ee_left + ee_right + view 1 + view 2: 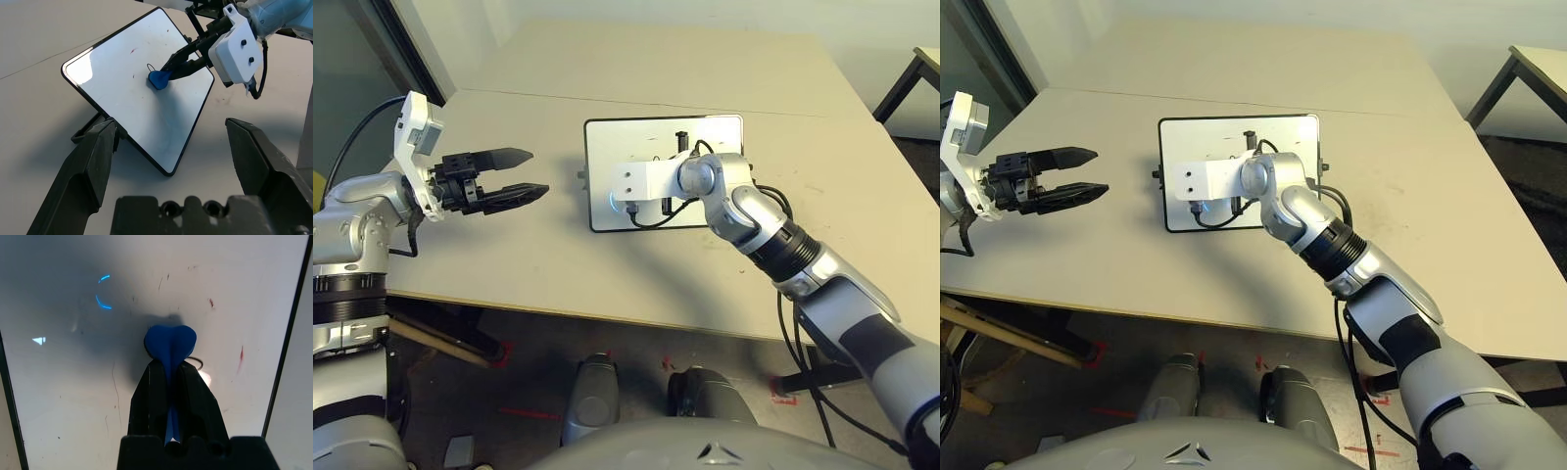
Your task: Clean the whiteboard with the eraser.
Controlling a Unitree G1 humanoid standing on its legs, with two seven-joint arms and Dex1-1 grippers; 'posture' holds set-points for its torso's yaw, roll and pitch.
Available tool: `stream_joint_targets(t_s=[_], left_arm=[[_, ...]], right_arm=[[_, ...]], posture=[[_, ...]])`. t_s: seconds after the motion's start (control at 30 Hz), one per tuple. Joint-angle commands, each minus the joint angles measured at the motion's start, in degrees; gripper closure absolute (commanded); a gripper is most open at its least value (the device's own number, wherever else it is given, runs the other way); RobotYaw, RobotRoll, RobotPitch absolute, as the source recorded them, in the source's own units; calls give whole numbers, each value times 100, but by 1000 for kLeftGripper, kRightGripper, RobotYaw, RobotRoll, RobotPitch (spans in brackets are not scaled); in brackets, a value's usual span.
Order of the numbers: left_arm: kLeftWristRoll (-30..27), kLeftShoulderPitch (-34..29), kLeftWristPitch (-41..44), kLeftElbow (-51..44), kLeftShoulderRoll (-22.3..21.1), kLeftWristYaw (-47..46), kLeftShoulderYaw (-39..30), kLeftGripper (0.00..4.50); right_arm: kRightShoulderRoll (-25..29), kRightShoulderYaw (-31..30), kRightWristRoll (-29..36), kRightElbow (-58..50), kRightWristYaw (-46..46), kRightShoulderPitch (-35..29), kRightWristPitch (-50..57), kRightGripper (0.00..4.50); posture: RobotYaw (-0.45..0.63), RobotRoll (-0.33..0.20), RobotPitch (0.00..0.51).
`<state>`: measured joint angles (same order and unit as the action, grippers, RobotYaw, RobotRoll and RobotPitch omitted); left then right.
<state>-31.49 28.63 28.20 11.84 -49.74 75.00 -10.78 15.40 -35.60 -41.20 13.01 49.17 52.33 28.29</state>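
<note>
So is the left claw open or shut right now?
Open: the left claw has its two fingers spread apart, nothing between them, beside the whiteboard.

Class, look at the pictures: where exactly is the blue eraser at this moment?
The eraser is clamped in the right pincer, its end pressed on the whiteboard near the board's middle, beside a small black loop mark.

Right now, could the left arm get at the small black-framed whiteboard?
Probably yes: the left gripper hangs open beside the black-framed whiteboard, bare table between them; the right gripper presses the blue eraser on it.
</note>
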Motion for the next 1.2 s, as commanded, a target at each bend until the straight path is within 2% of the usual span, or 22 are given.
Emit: stream_joint_targets(t_s=[0.03, 0.43, 0.6, 1.2], left_arm=[[-15, 51, -24, -55, -4, 1, -12, 0], [37, 183, -74, 76, 35, 50, 79, 0], [56, 238, -102, 137, 51, 74, 115, 0], [-41, 10, -25, -69, -24, -6, -34, 0]], right_arm=[[158, -2, -58, 86, 2, -52, -27, 4428], [882, 162, -25, -224, 158, -398, 20, 4428], [1015, 205, -24, -280, 162, -463, 26, 4429], [339, 134, 39, 109, 61, 123, -163, 4429]], posture=[[362, 0, 20], [343, 0, 23], [336, 0, 24], [378, 0, 20]])
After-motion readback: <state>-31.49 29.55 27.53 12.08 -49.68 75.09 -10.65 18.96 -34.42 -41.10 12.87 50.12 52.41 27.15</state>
